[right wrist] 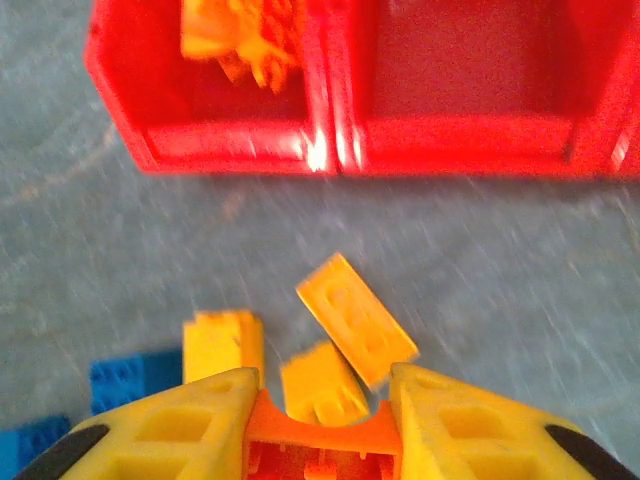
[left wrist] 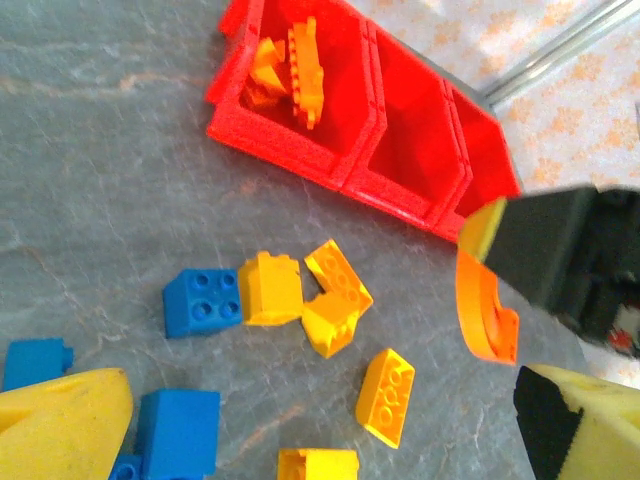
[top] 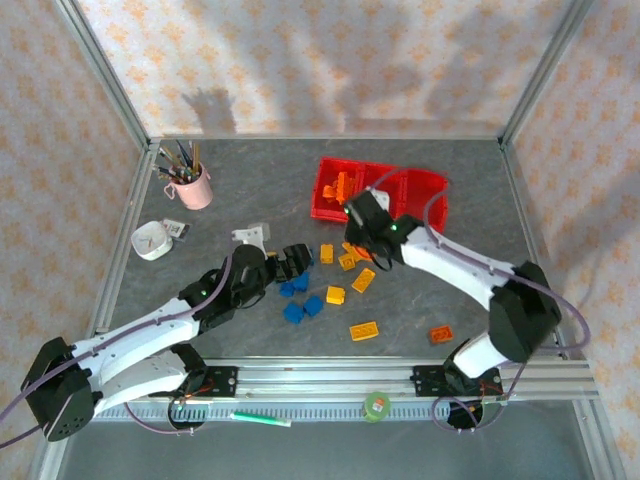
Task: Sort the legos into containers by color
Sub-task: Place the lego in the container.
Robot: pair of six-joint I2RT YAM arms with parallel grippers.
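Right gripper (right wrist: 320, 395): I see it clamped on an orange arch (right wrist: 318, 432).
Left gripper (left wrist: 320, 425): spread wide, empty, above blue bricks (left wrist: 200, 303).
Containers (right wrist: 230, 150): orange pieces (right wrist: 240, 35) in left bin.
In my way: yellow bricks (right wrist: 355, 320) before the tray.
Aside: pink cup (top: 192, 188), far left.

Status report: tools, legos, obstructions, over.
Right tool shut on orange arch. Left tool open near blue bricks. Orange pieces in end bin. Yellow bricks loose before it.
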